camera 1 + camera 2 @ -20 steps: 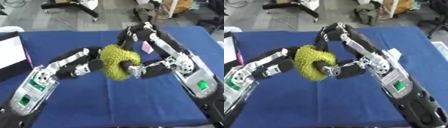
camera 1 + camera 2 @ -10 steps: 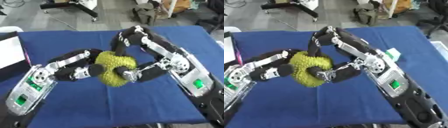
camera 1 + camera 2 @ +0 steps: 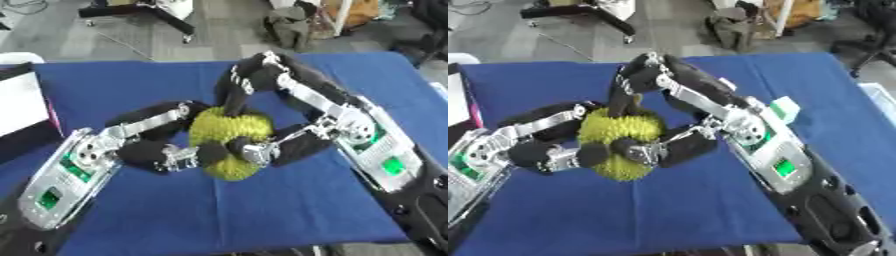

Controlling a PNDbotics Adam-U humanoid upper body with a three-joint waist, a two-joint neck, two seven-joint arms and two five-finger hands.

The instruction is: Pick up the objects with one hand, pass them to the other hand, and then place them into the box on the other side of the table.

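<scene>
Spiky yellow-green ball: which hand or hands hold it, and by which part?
Both hold the spiky yellow-green ball: left hand round its left side, right hand round its right and front.

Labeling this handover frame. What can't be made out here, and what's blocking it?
- Spiky yellow-green fruit: its underside is hidden by its own bulk, in either eye view.
- Which hand bears it: left hand and right hand overlap on it; motion blur smears the fingers.
- White box: cut off by the left edge.
- Pale item behind the right arm: too blurred to identify.
</scene>
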